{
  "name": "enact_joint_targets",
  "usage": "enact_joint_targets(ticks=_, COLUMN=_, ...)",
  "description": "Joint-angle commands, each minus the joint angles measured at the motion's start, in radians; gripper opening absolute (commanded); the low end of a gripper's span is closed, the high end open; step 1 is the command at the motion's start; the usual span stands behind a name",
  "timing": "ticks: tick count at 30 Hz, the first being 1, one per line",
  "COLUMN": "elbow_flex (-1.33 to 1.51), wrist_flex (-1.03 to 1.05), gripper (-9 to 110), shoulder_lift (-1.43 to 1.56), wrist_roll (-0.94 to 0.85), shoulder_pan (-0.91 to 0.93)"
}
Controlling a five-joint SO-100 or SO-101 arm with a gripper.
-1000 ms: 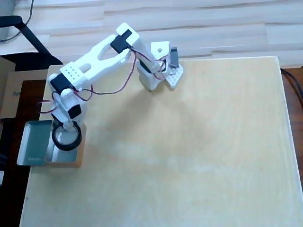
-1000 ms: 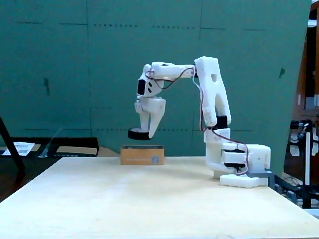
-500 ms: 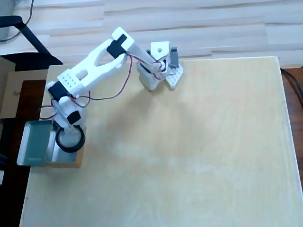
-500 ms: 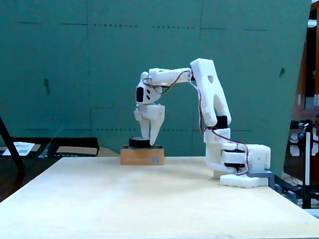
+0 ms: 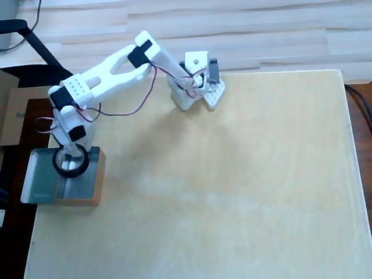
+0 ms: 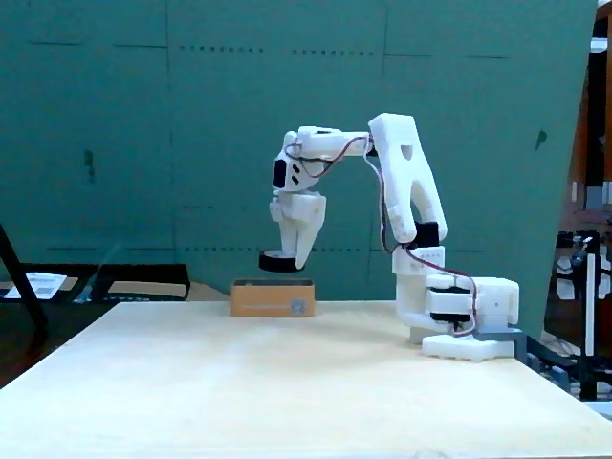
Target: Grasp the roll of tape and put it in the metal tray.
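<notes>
The roll of tape point(image 5: 57, 164) is a thin black ring, held by my gripper point(image 5: 71, 160) over the metal tray point(image 5: 39, 177) at the table's left edge in the overhead view. The tray has a shiny square compartment point(image 5: 78, 187) and a duller grey-green half. In the fixed view the tape point(image 6: 275, 260) hangs level at the fingertips of my gripper point(image 6: 295, 260), a short gap above the tan block point(image 6: 273, 297) that carries the tray. The gripper is shut on the tape's rim.
My arm's base point(image 5: 195, 87) stands at the table's far edge. A cardboard box point(image 5: 11, 113) and a black stand point(image 5: 35, 40) lie off the table to the left. The pale wooden tabletop point(image 5: 232, 192) stretches right and forward.
</notes>
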Motion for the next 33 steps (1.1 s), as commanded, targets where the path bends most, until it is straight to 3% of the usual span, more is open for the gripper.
enact_joint_targets(ticks=1, elbow_flex=-0.041, wrist_flex=-0.005, gripper=1, shoulder_lift=0.006, wrist_roll=0.008, shoulder_pan=0.002)
enact_joint_targets(ticks=7, elbow_flex=-0.034, wrist_flex=-0.009, gripper=9, shoulder_lift=0.006, wrist_roll=0.026, shoulder_pan=-0.006)
enact_joint_targets(ticks=16, elbow_flex=-0.063, wrist_flex=-0.003, gripper=8, shoulder_lift=0.023, wrist_roll=0.026, shoulder_pan=-0.034)
enact_joint_targets(ticks=28, elbow_flex=-0.672, wrist_flex=0.351, gripper=8, shoulder_lift=0.025, wrist_roll=0.026, shoulder_pan=-0.495)
enact_joint_targets(ticks=33, elbow_flex=-0.845, wrist_flex=0.413, gripper=-1, shoulder_lift=0.026, wrist_roll=0.021, shoulder_pan=-0.664)
